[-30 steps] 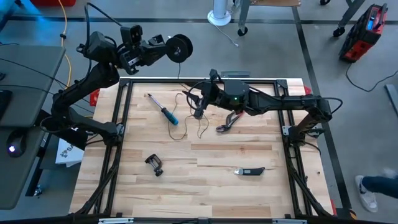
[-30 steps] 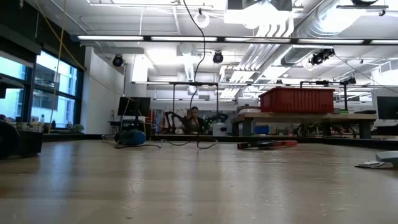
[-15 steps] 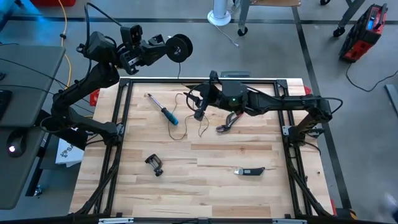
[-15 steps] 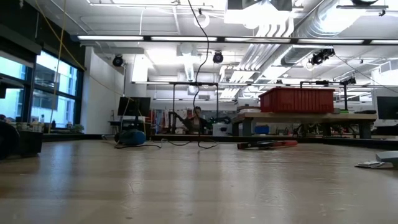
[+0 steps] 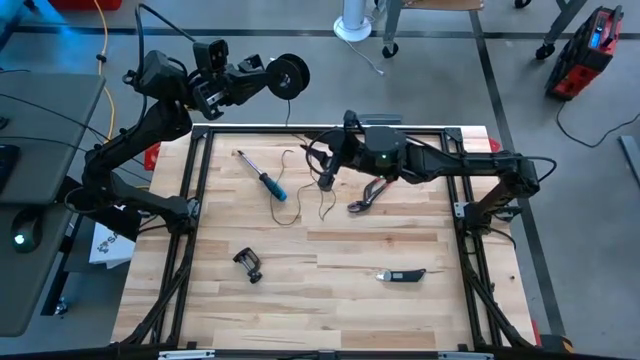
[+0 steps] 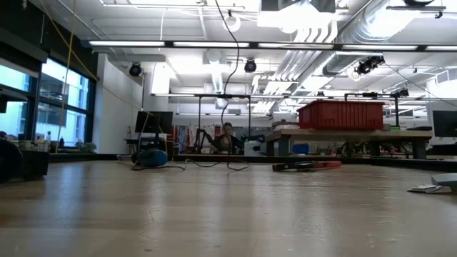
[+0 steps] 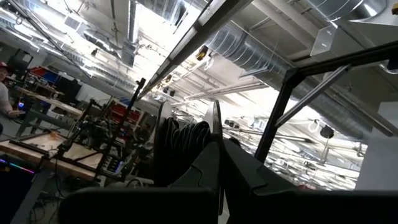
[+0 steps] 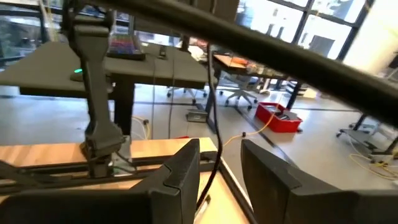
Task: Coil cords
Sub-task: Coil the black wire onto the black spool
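Note:
The small round black reel [image 5: 288, 75] is held up beyond the table's far edge, with my left gripper [image 5: 264, 82] shut on it; in the left wrist view it shows edge-on with dark cord wound on it [image 7: 186, 142]. From the reel, the hair-thin dark cord [image 5: 290, 118] drops to the table and lies in loose loops [image 5: 286, 158]. My right gripper [image 5: 322, 182] hovers level over those loops, open. A stretch of the cord [image 8: 210, 106] runs up through the gap between its fingers [image 8: 219, 168]. In the low view the cord [image 6: 230, 86] hangs down to the tabletop. My left gripper pinches one thin flange of the reel [image 7: 215, 124] at its rim between its two fingers, which slant upward. The reel is lifted clear, its disc upright. My right gripper has the cord [image 8: 214, 163] close along the inner side of one finger [image 8: 186, 167]; I cannot tell whether they touch.
On the table lie a blue-handled screwdriver [image 5: 265, 180], red pliers [image 5: 365, 198], a black clamp [image 5: 248, 264] and a black hand tool [image 5: 402, 275]. A black frame [image 5: 300, 128] runs around the table. A yellow cable [image 5: 103, 40] hangs at the far left.
The upper part of the hanging cord has swayed a little in the low view. My left arm has kept its place; my right arm has moved a little.

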